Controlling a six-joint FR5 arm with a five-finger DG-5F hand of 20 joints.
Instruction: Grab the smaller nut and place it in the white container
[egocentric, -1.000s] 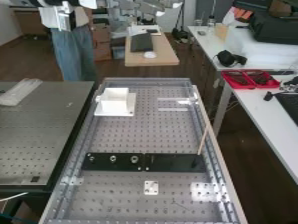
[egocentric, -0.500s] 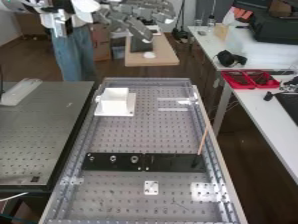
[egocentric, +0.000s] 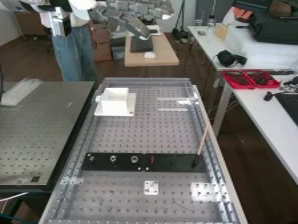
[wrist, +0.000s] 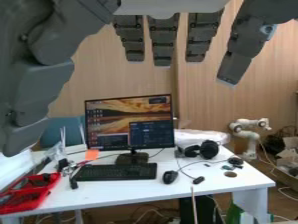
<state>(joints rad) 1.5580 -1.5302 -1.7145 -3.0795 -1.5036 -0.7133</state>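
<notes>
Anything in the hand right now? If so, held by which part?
Nothing held: the hand is open, fingers extended and bare. The smaller nut stands on the black bar.

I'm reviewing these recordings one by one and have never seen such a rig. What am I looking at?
The machine is a white robot arm carrying a dark grey hand. The high view looks down along the bench from its near end. The wrist view comes from the arm's wrist, facing a desk with a monitor.

On the bench, a black bar bears the smaller nut, larger nut and bearing. Beyond it sits the white container.

The hand is above the bench's far end, fingers fairly straight, holding nothing that I can see.
</notes>
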